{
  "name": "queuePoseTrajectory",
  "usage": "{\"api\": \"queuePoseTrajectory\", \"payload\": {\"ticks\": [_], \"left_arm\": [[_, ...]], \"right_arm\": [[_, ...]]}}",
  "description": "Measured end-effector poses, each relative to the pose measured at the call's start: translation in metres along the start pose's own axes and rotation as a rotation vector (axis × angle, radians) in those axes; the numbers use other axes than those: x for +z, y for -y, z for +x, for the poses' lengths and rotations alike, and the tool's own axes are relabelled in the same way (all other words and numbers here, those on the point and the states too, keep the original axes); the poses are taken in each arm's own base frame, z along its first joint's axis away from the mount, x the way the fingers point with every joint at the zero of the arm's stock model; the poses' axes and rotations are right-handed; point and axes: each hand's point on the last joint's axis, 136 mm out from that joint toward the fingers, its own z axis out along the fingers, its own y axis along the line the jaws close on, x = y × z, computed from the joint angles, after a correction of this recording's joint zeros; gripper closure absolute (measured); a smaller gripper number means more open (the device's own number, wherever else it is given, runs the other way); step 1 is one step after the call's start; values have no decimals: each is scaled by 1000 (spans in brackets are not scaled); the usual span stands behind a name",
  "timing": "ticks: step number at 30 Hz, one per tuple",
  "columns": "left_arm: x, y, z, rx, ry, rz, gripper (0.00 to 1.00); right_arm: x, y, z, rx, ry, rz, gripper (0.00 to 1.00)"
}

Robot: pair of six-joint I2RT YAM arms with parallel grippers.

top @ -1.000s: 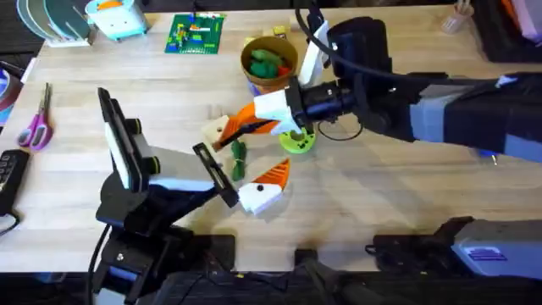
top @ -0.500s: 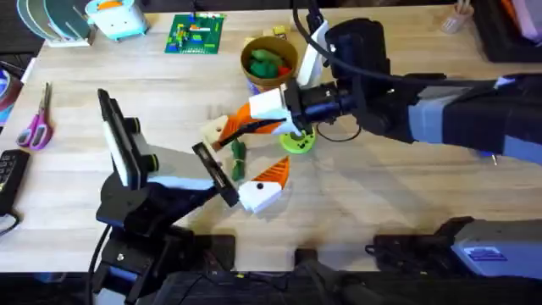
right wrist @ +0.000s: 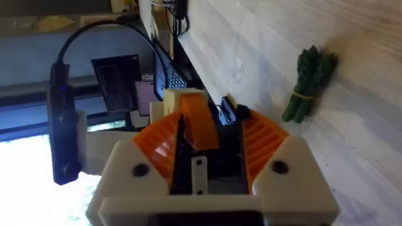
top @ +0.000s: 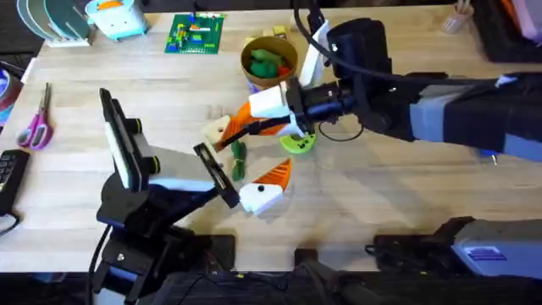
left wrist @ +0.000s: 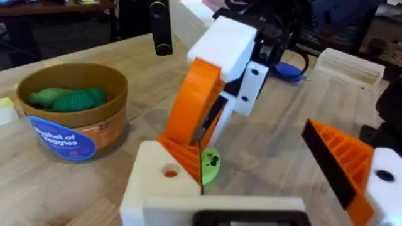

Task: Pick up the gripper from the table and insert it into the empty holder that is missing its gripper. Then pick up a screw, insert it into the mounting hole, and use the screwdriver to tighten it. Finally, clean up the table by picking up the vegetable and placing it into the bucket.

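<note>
The right arm reaches across the middle, its hand (top: 230,131) low over the counter — pads parted around the left gripper's orange finger (right wrist: 196,125). The left arm lies low and forward, its hand (top: 267,185) parted — nothing between its pads.

The light wooden table (top: 398,182) carries 1 bucket (top: 268,63) with an orange side just beyond the right gripper (top: 222,135), and the dark green vegetable (top: 239,156) lies flat on the boards just beneath that claw's tips, between it and the left gripper (top: 254,188). A lime green disc (top: 297,142) rests on the wood under the right claw's wrist. Well off to the left of both claws lie pink-handled scissors (top: 36,121), while a green block plate (top: 196,33) sits by the far edge, beyond the bucket.
</note>
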Motion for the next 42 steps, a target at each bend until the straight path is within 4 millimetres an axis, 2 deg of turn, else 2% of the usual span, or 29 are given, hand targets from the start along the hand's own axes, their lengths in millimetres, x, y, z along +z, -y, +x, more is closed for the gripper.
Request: {"api": "queuePoseTrajectory", "payload": {"ticks": [5, 12, 16, 17, 20, 25, 27, 32, 37, 42], "left_arm": [[0, 11, 1, 12, -5, 59, 8], [0, 14, 1, 19, -7, 76, 9], [0, 15, 1, 21, -7, 80, 8], [0, 15, 2, 21, -8, 83, 8], [0, 16, 2, 21, -8, 87, 8], [0, 17, 2, 20, -9, 93, 8], [0, 17, 2, 20, -10, 96, 8], [0, 21, 3, 19, -13, 116, 8], [-1, 24, 3, 18, -16, 135, 9], [-1, 26, 4, 17, -18, 146, 9]], "right_arm": [[-1, 0, -1, 0, 3, 0, 480], [-5, 2, -6, 4, 19, 1, 454], [-11, 3, -15, -3, 45, -3, 419], [-14, 2, -19, -14, 60, -9, 382], [-26, 1, -36, -58, 116, -24, 274], [-55, 10, -63, -106, 215, -5, 127], [-66, 14, -72, -126, 253, 9, 92], [-93, 23, -95, -158, 318, 76, 74], [-112, 36, -93, -169, 300, 256, 72], [-133, 29, -75, -346, 229, 433, 69]]}}
